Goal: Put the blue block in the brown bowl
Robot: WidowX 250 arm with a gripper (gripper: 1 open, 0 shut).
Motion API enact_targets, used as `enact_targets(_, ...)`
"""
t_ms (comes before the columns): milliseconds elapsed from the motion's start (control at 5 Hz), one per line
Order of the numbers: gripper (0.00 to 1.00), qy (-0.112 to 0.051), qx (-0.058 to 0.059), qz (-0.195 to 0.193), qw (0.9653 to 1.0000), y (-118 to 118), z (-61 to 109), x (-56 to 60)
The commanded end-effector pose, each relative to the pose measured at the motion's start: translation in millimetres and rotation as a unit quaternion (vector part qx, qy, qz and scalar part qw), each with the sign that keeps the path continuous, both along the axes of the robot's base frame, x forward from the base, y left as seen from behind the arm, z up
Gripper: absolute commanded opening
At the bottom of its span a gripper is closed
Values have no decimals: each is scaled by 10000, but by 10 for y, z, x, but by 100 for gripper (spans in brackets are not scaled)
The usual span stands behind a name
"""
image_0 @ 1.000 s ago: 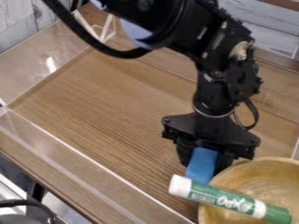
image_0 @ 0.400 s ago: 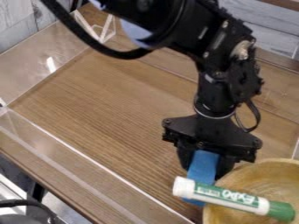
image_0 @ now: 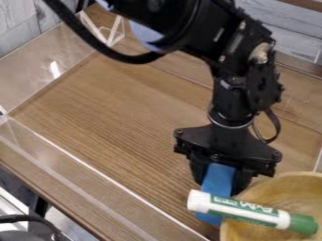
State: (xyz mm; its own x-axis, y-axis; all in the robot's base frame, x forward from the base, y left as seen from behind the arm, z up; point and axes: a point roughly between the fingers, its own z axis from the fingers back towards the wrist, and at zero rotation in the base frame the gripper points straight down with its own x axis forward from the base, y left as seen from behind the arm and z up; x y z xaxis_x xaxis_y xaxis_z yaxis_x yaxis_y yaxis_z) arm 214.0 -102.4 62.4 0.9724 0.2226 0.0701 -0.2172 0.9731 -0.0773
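My black gripper [image_0: 223,175] points straight down near the front right of the wooden table and is shut on the blue block [image_0: 220,178], which shows between its fingers just above the table top. The brown bowl [image_0: 280,209] sits at the bottom right corner, partly cut off by the frame; its rim is right beside the block. A white marker with a green cap [image_0: 249,210] lies tilted across the bowl's near rim, its plain end just below the block.
Clear plastic walls [image_0: 51,141] line the left and front edges of the wooden table [image_0: 113,113]. The black arm [image_0: 189,38] reaches in from the upper left, over the table's middle.
The marker has barely moved on the bowl's rim. The gripper has stayed where it was, but the blue block now sits lower between its fingers.
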Motion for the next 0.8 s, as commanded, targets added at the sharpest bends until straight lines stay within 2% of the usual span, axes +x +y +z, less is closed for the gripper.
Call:
enact_targets(0,0,-272,-180,-119,9994,-100,174,52)
enact_targets(200,0,-263,-144,-191,9994,-78,205,62)
enact_targets(400,100,-249,-158,-210,9993,-79,223,71)
enact_targets(600,100,-234,-176,-217,9993,-85,199,66)
